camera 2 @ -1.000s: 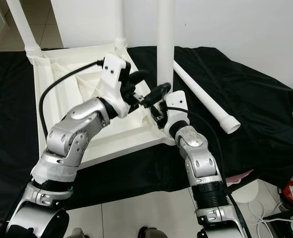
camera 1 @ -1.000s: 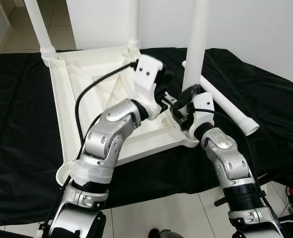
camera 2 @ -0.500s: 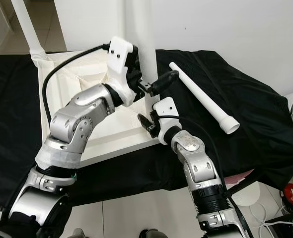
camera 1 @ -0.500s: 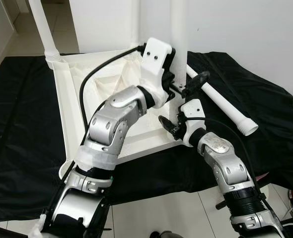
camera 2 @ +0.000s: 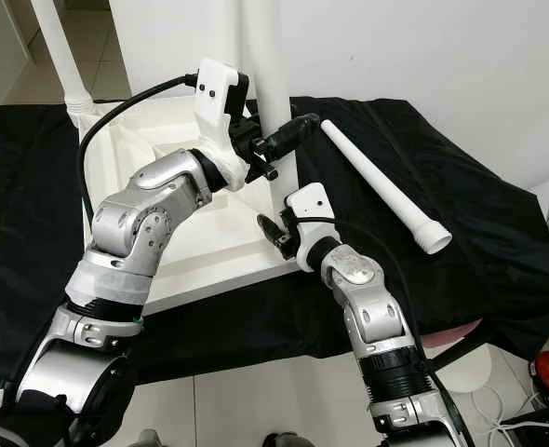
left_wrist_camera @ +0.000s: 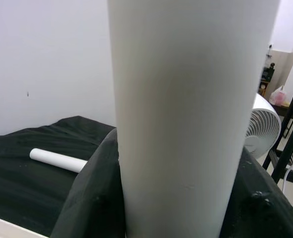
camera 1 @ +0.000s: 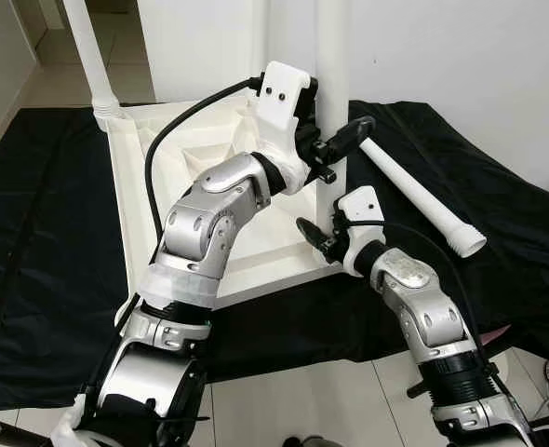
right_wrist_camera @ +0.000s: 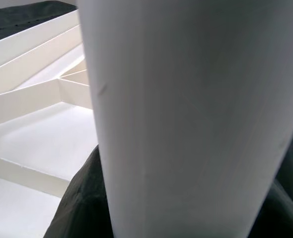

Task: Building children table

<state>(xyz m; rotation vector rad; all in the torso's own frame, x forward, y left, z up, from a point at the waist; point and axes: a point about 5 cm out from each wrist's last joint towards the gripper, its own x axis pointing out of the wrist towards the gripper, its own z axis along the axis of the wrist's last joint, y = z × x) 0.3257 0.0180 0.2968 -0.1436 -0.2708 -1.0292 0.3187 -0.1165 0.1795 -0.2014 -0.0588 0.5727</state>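
Table leg (camera 1: pixel 333 56) stands upright at the near right corner of the upturned white tabletop (camera 1: pixel 153 186), its long axis vertical, with the left gripper (camera 1: pixel 335 149) jaws clenched around it above the right gripper (camera 1: pixel 319 237), grasping its base.

An upturned white plastic tabletop (camera 1: pixel 181 168) lies on a black cloth (camera 1: pixel 42 242); a loose white plastic leg (camera 1: pixel 423 200) lies to its right.
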